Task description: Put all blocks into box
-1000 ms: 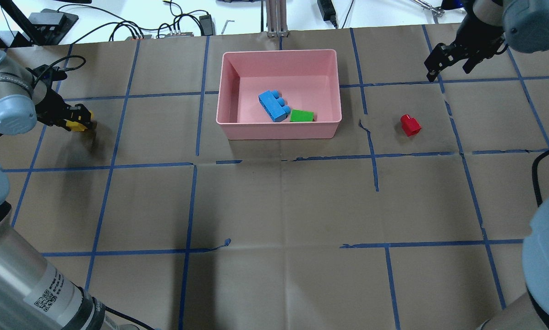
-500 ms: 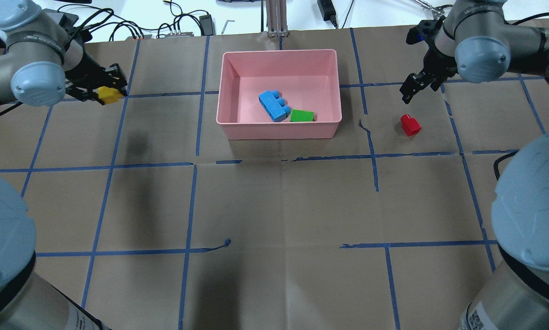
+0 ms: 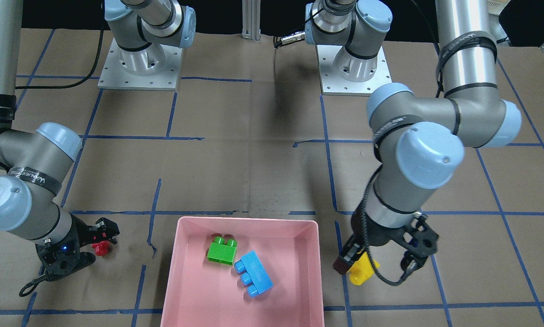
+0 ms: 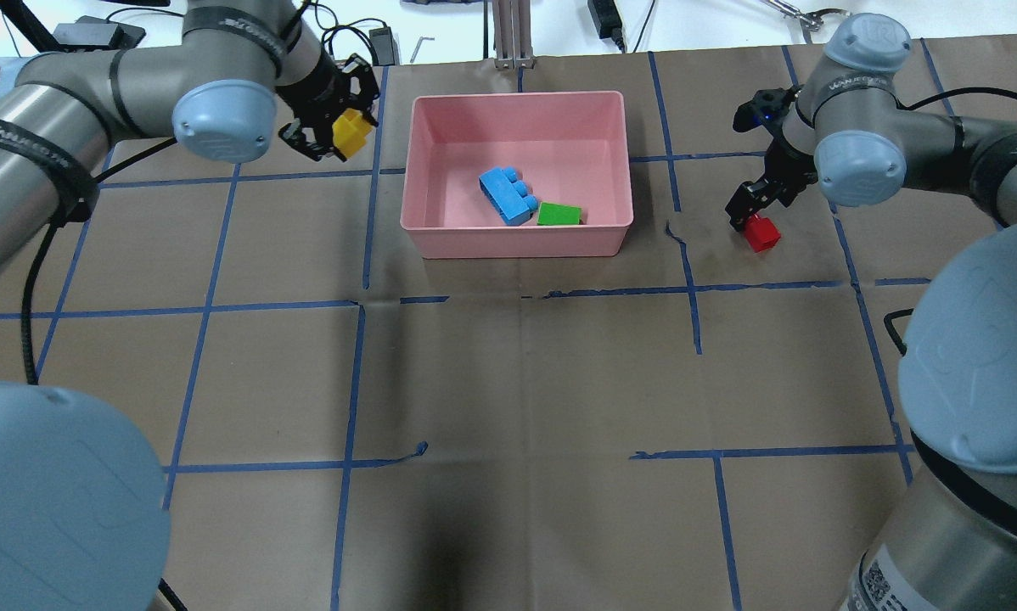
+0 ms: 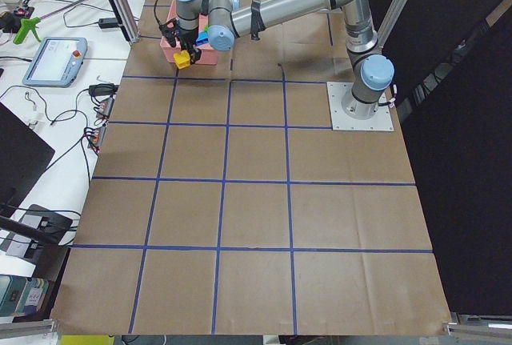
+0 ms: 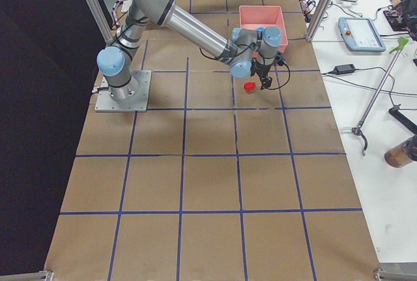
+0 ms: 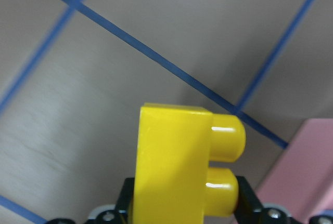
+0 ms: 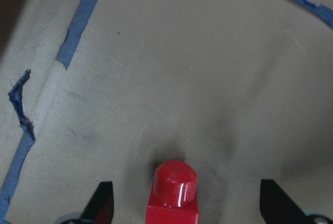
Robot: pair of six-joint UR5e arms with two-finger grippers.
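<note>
4 blocks, 1 box, 2 grippers.

2 blocks in box (image 4: 517, 96): blue block (image 4: 507, 195) and green block (image 4: 559, 214), side by side near wall closest to robot. Rest of box floor bare.

2 blocks outside box. Yellow block (image 7: 177, 167) clamped in left gripper (image 4: 345, 136), jaws narrow on its sides, studs toward box, just outside box's left wall.

Red block (image 4: 761, 232) on table right of box, well apart from it, torn tape line (image 4: 682, 246) between. Right gripper (image 8: 188, 203) jaws wide, 1 finger each side of red block, gap on both sides.
</note>
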